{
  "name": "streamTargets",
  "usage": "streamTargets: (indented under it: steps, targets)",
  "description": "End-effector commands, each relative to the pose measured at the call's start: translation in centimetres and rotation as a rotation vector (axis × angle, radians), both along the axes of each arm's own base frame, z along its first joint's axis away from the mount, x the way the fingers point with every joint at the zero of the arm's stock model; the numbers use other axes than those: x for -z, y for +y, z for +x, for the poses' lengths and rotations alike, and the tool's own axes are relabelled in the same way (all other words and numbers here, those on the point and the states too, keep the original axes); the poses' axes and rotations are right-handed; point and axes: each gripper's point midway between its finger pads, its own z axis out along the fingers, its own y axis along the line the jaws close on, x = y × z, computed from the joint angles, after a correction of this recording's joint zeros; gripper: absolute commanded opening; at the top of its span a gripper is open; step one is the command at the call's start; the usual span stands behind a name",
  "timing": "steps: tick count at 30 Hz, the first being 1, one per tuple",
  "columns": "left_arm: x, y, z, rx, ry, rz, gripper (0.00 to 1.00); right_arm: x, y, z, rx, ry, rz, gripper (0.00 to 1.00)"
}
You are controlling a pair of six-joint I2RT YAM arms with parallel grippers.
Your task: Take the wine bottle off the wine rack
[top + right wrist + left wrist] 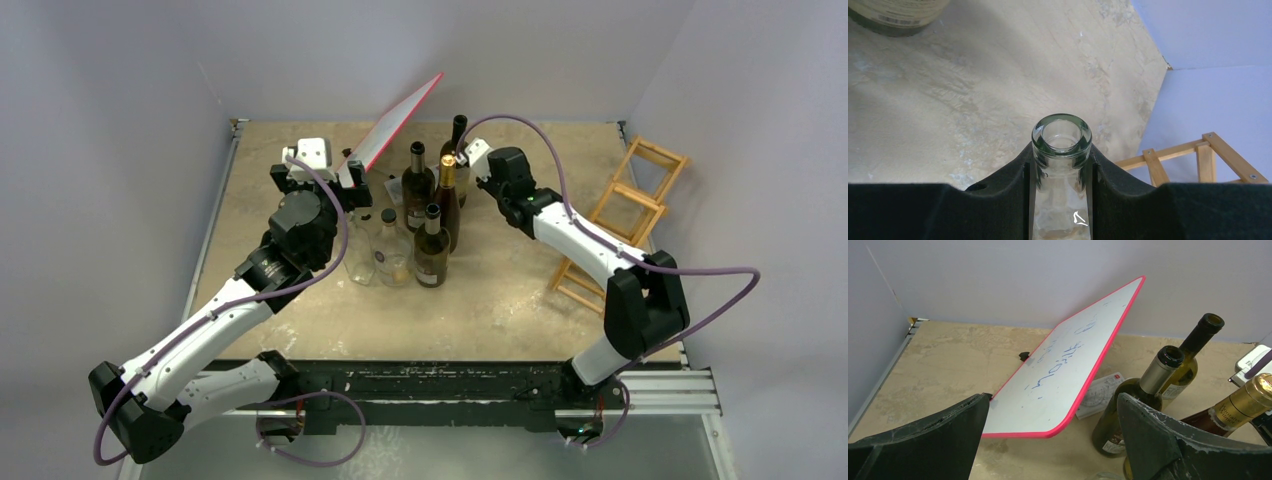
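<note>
My right gripper (pixel 1061 150) is shut on the neck of a clear glass wine bottle (pixel 1061 135), whose open mouth sits just past the fingertips. In the top view the right gripper (pixel 472 157) is beside the standing bottles, well left of the wine rack, and the held bottle is hard to make out there. The light-brown wooden wine rack (pixel 625 215) leans at the table's right edge, and no bottle shows in its cells. A corner of the rack shows in the right wrist view (pixel 1198 155). My left gripper (pixel 1052 400) is open and empty.
Several bottles stand mid-table: a dark green one (pixel 418 190), a gold-foiled one (pixel 447 195), a front one (pixel 432 250) and clear ones (pixel 392 250). A red-edged whiteboard (pixel 395 125) tilts up at the back, in front of my left gripper (pixel 357 190). Walls close in at the back and right.
</note>
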Motion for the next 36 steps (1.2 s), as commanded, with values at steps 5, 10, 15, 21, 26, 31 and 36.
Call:
streamTargets:
  steps: [5, 10, 15, 21, 26, 31, 36]
  targets:
    - [-2.3, 0.2, -0.3, -0.001, -0.051, -0.034, 1.0, -4.5, 3.0, 1.4, -0.055, -0.122, 0.173, 0.0]
    - [-2.2, 0.1, -0.2, 0.003, -0.047, -0.033, 1.0, -6.4, 3.8, 1.1, -0.07, -0.176, 0.267, 0.0]
    - [-2.1, 0.1, -0.2, 0.001, -0.046, -0.032, 1.0, -8.6, 4.4, 0.2, -0.093, -0.229, 0.38, 0.0]
    - [-2.1, 0.0, -0.2, 0.004, -0.046, -0.033, 1.0, -10.4, 4.8, -1.1, -0.109, -0.29, 0.503, 0.0]
    - [-2.0, -0.1, -0.1, 0.007, -0.043, -0.033, 1.0, -11.9, 6.7, -2.1, -0.188, -0.318, 0.65, 0.0]
    - [-2.0, 0.0, -0.1, 0.005, -0.043, -0.033, 1.0, -13.9, 8.4, -2.8, -0.28, -0.375, 0.77, 0.0]
    - [-1.9, 0.0, -0.1, 0.003, -0.041, -0.031, 1.0, -14.1, 9.6, -3.4, -0.339, -0.43, 0.886, 0.0]
